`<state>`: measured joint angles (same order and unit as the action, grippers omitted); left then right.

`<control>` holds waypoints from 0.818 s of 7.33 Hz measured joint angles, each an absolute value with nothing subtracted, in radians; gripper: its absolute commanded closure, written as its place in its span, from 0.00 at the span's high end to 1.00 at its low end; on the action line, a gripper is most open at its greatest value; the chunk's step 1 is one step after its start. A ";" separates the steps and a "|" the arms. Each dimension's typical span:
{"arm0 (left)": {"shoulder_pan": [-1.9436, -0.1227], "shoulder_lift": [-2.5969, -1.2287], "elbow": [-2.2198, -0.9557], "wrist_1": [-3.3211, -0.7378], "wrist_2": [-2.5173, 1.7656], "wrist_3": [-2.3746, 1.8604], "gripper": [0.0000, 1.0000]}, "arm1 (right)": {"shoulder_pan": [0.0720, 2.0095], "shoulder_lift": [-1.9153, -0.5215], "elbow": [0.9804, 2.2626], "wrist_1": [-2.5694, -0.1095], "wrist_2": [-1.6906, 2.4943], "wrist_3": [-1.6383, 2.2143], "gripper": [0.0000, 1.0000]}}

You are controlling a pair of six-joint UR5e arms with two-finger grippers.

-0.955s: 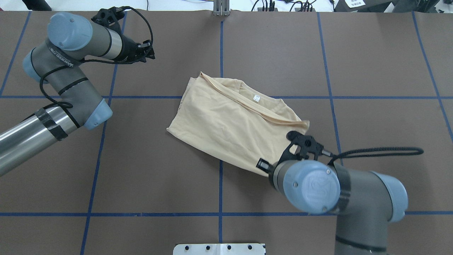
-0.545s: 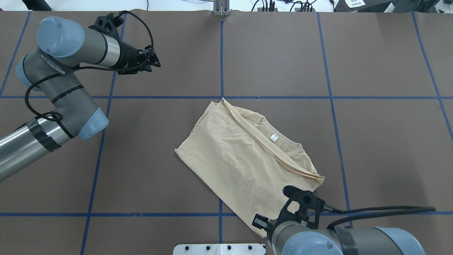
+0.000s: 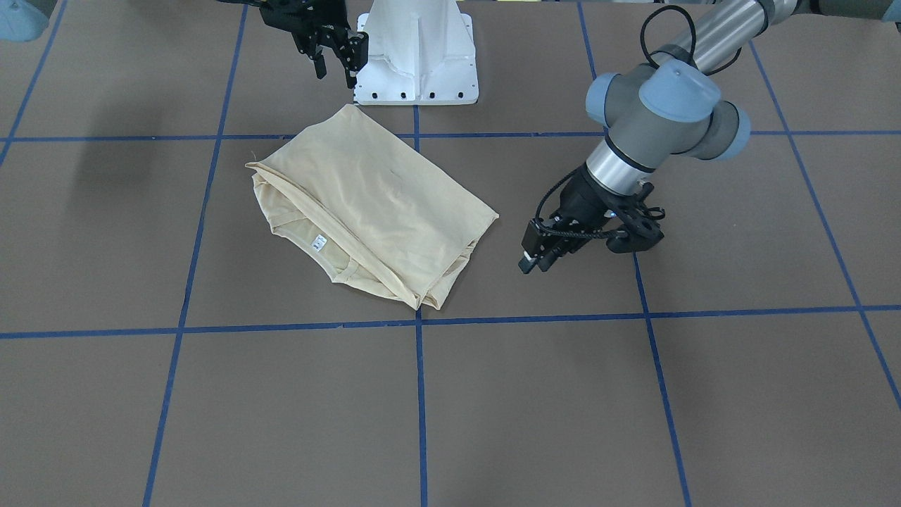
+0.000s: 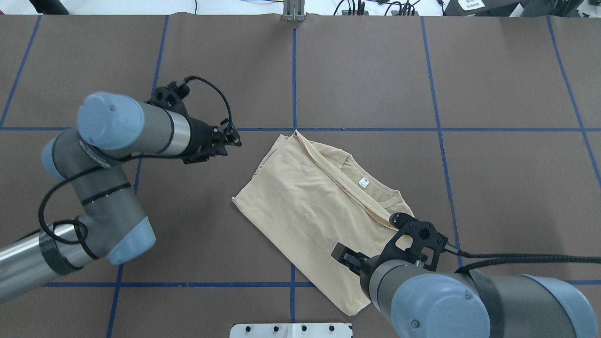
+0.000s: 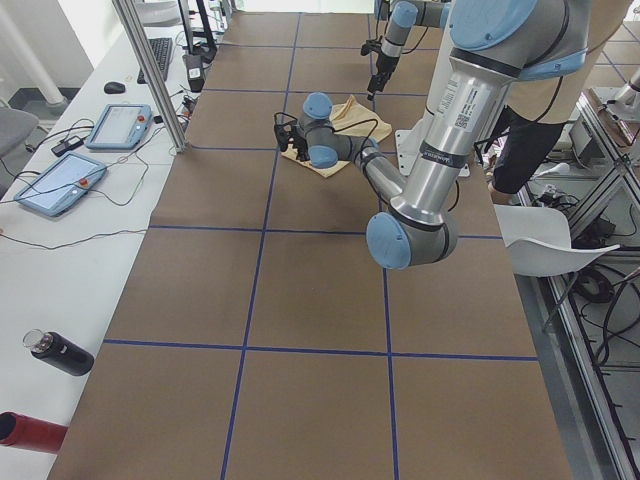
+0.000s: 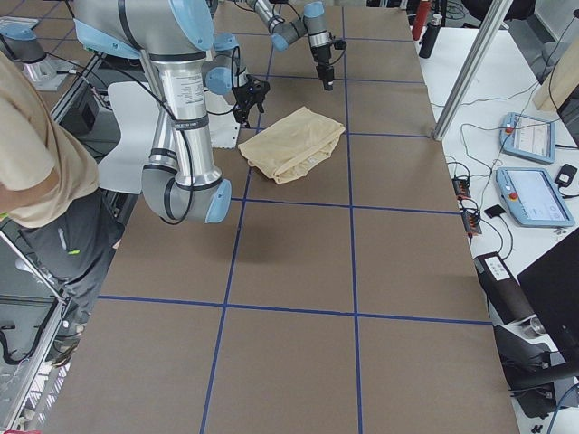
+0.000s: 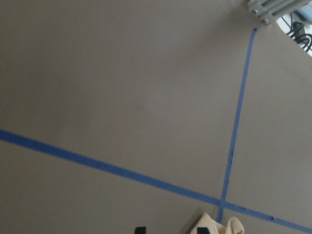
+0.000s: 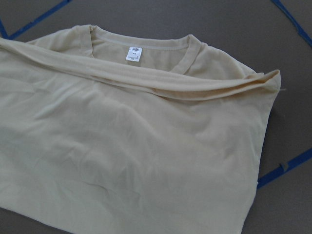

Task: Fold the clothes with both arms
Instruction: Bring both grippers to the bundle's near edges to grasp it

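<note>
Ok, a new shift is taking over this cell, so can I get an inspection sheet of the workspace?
Surface: brown mat with blue tape grid.
Job's things: beige T-shirt folded, lying diagonally, neck label showing.
Clutter: nothing seen.
Grippers: left gripper open, empty, beside the shirt; right gripper open, above its near edge, not gripping.
Cables: black cables at both wrists, off the shirt.
Surroundings: teach pendants on a side bench; a person by the robot's base.

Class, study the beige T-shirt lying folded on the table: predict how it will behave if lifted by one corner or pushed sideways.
The T-shirt looks floppy: its thin layers wrinkle and sag at the edges, so a lifted corner would probably droop and unfold. Pushed, it would likely bunch rather than slide whole across the table.
</note>
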<state>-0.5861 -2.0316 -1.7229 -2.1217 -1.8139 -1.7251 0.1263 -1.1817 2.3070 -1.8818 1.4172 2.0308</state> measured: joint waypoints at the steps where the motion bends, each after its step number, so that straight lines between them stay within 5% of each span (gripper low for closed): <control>1: -0.517 -2.030 -1.757 -2.023 -1.732 -1.737 0.48 | 0.182 -1.170 2.296 -1.877 1.429 1.992 1.00; 6: -0.396 -2.007 -1.753 -1.944 -1.646 -1.745 0.49 | 0.324 -1.115 2.155 -1.804 1.452 1.882 1.00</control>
